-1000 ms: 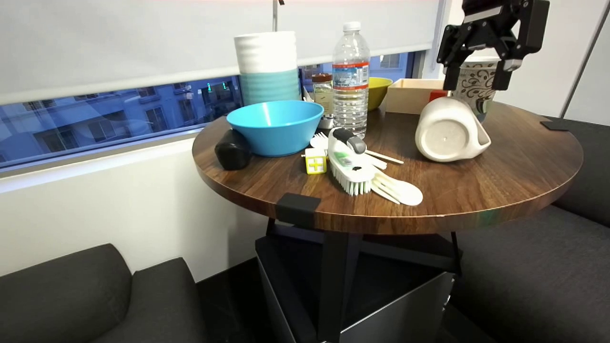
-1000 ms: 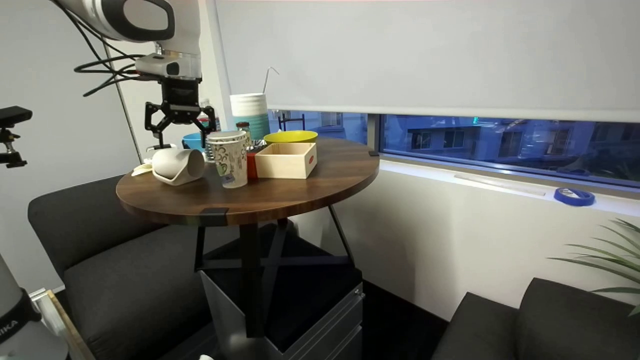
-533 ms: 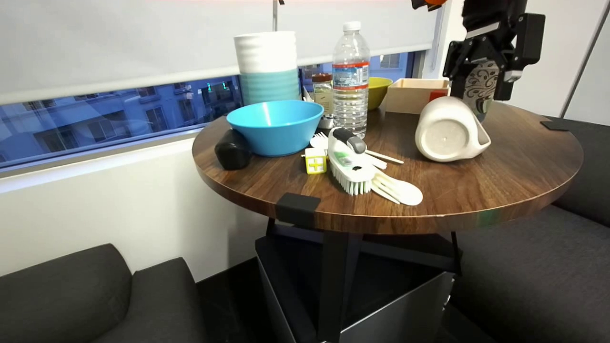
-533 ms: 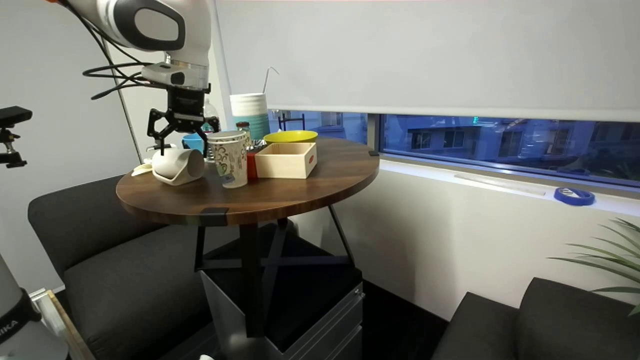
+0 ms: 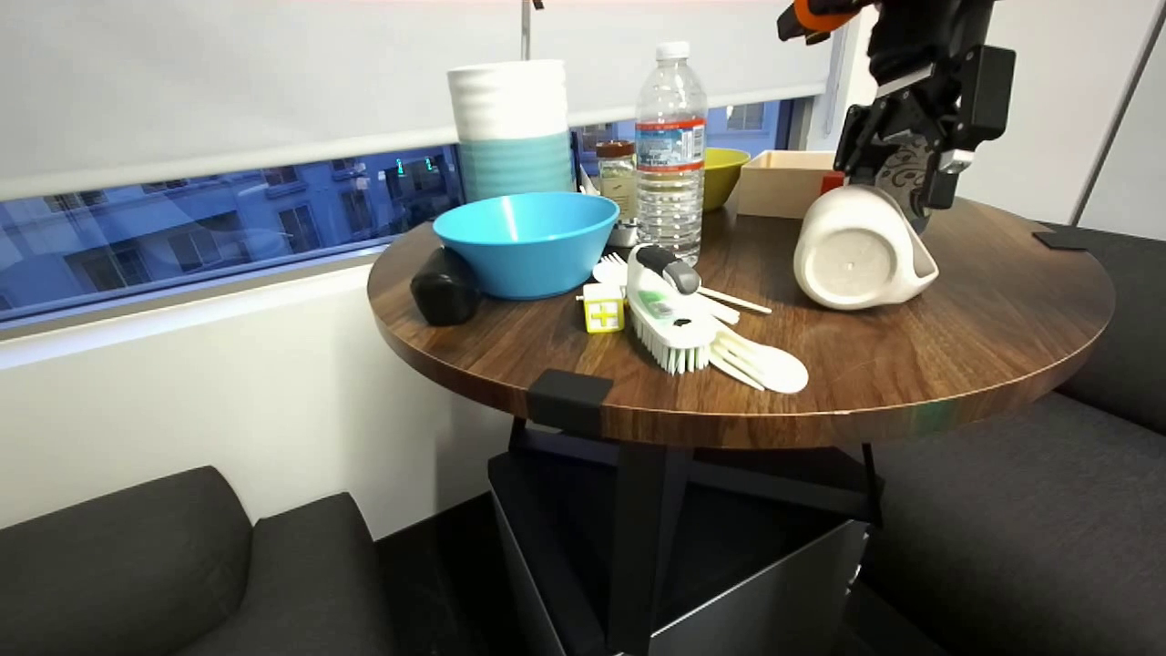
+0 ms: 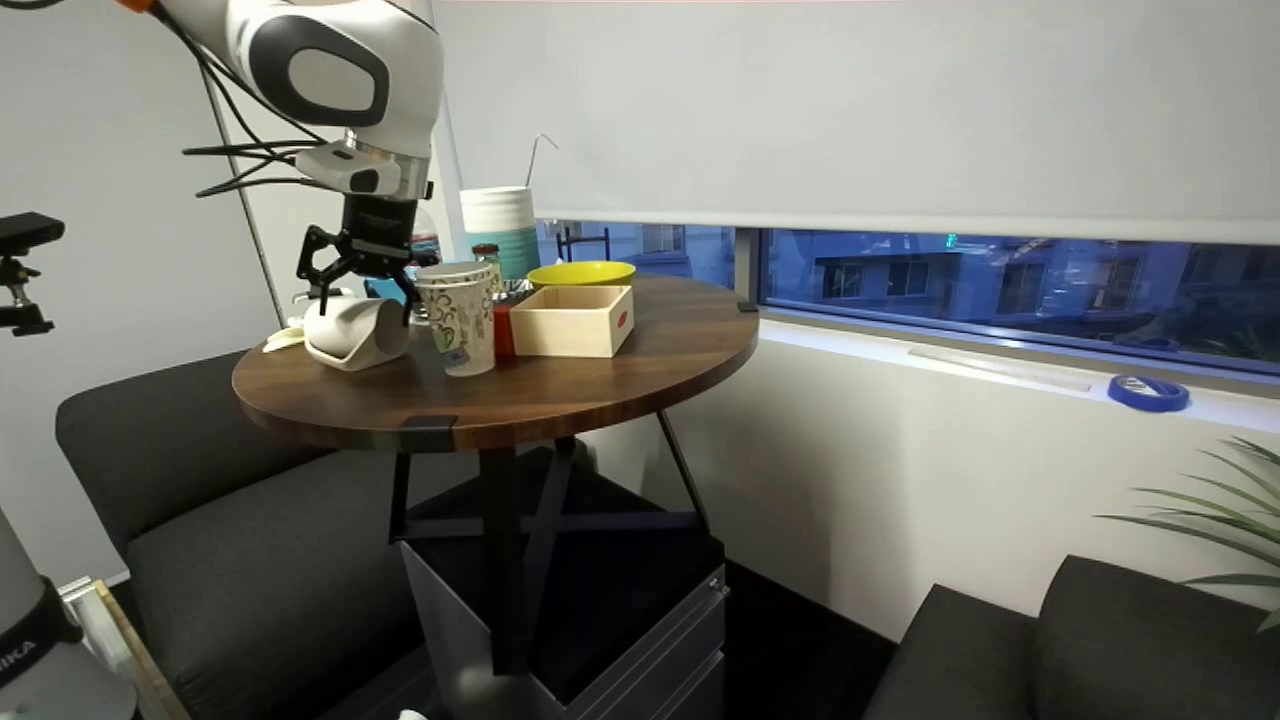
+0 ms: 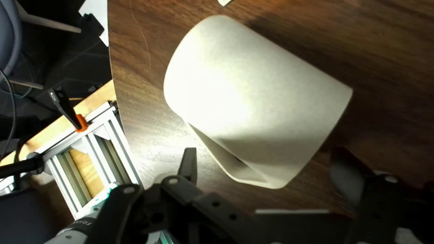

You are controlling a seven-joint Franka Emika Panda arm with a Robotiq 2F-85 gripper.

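Off-white cylindrical mug (image 7: 251,95) on its side on round brown wooden table (image 5: 993,319); contents unclear. Near mug: swirl-patterned paper cup (image 6: 464,335). Black two-fingered gripper (image 7: 264,159): jaws spread wide close to mug, contact unclear. Farther from mug: one pale wooden box (image 6: 563,335), one clear plastic bottle (image 5: 671,150), one round blue bowl (image 5: 526,253), one round yellow bowl (image 6: 582,275).

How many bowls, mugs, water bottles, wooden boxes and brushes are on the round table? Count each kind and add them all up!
Bowls: 2 (blue bowl, yellow bowl)
Mugs: 1 (white mug, on its side)
Water bottles: 1 (clear bottle)
Wooden boxes: 1 (pale box)
Brushes: 1 (white scrubbing brush)
Total: 6
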